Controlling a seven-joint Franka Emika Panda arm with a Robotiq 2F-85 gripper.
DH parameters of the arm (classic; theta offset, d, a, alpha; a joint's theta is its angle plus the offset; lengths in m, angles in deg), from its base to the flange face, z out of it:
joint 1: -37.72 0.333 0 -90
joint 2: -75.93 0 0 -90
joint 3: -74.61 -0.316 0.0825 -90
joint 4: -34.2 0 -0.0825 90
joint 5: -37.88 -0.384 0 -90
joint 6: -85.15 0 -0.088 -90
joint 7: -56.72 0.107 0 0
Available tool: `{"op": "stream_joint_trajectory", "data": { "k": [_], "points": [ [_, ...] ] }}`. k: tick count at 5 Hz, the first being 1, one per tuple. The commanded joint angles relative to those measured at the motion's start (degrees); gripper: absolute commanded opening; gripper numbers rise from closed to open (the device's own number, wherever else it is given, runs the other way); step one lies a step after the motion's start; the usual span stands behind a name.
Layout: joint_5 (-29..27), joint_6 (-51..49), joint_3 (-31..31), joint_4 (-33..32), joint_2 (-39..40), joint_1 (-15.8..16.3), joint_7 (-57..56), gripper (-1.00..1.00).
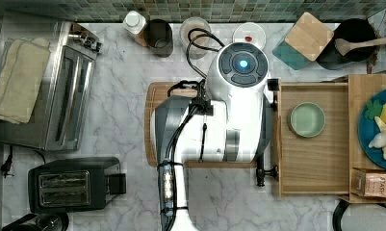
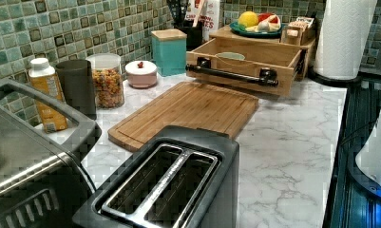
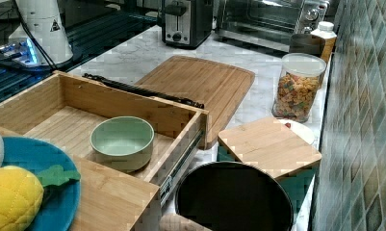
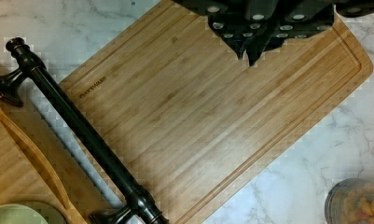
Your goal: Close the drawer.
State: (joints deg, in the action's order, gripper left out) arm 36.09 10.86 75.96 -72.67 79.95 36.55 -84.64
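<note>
We judge our tool (image 4: 250, 51), whose grip we cannot tell, hangs over the cutting board (image 4: 212, 116) just beside the open drawer (image 1: 313, 159), whose long handle (image 4: 82, 133) lies crosswise to the needed push.

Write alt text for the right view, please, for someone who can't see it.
An open wooden drawer with a black bar handle holds a pale green bowl. Beyond it, a cutting board lies on the marble counter.

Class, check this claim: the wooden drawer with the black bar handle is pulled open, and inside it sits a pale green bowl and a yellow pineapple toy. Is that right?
Not quite. The drawer is pulled open, with its black bar handle on the front, but it holds only the pale green bowl. The right view shows the yellow pineapple toy lying on a blue plate on top of the wooden cabinet, not in the drawer.
</note>
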Motion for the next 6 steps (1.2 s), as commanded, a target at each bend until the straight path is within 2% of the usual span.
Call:
{"op": "stream_joint_trajectory", "data": {
  "k": [1, 2, 3, 4, 5, 6],
  "points": [
    [-0.61, 0.0, 0.0, -0.24, 0.0, -0.01, -0.01, -1.0],
    [-2.68, 3.01, -0.81, -4.9, -2.33, -0.03, -10.99, -1.0],
    [-2.86, 11.9, -1.89, -13.72, -6.79, 0.99, -22.21, -1.0],
    [-1.85, 12.27, -2.62, -15.76, -6.75, 1.79, -26.0, -1.0],
    [3.82, 15.69, -3.15, -19.1, -7.18, 1.87, -29.79, -1.0],
    [7.5, 23.24, -3.52, -25.56, -9.87, 1.31, -33.26, -1.0]
  ]
}}
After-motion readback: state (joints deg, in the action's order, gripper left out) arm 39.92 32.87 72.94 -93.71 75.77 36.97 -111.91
